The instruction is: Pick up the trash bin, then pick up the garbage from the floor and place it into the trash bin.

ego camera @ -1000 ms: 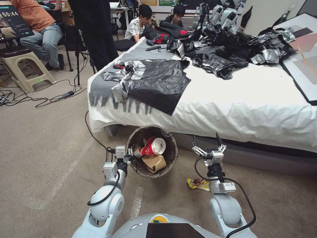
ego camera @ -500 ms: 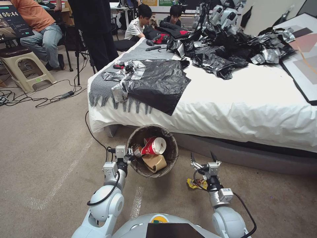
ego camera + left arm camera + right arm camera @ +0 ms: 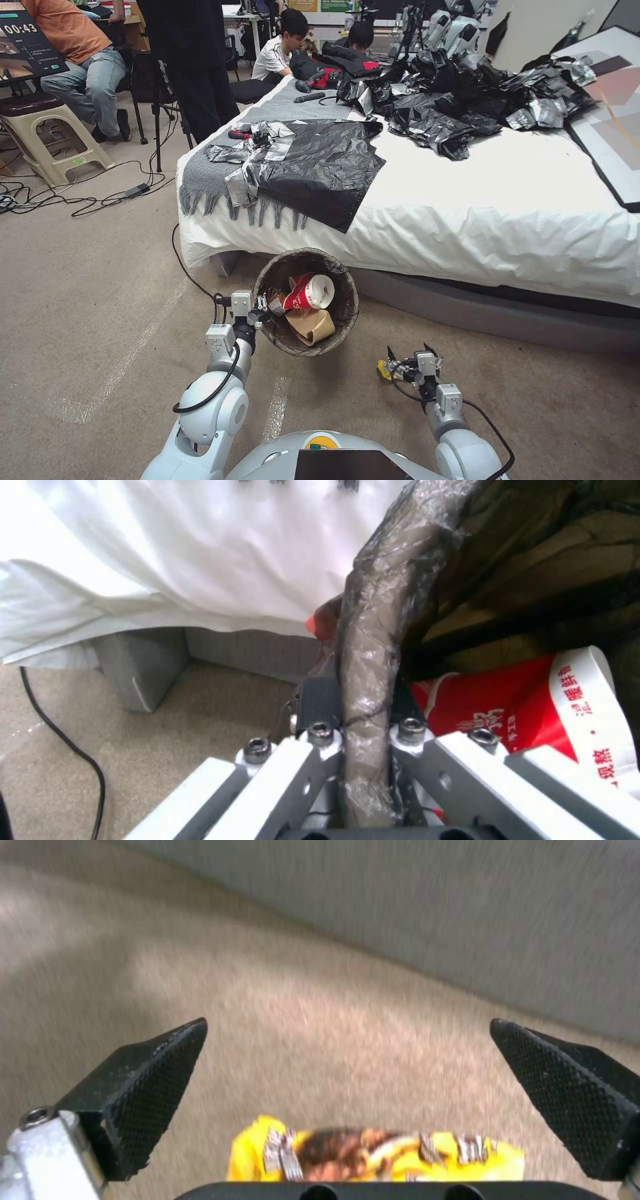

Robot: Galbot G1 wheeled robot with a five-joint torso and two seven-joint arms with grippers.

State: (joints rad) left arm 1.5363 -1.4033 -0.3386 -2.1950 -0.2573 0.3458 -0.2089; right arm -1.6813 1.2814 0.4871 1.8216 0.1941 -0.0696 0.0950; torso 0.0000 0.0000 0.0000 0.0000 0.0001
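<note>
1. My left tool point(image 3: 261, 313) is clenched on the rim of the trash bin point(image 3: 343, 313). It holds the bin tilted just off the floor, near the bed point(image 3: 507, 220).
2. My right arm reaches low and forward. The right tool point(image 3: 407, 355) is spread wide, grasping nothing, right over the yellow wrapper point(image 3: 373, 1152) on the floor.
3. Count: one bin, one wrapper on the floor, and inside the bin one red-and-white cup point(image 3: 310, 291) and one brown cardboard piece point(image 3: 310, 325).

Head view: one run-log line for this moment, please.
left gripper: shut on trash bin rim | right gripper: open over yellow wrapper | floor
</note>
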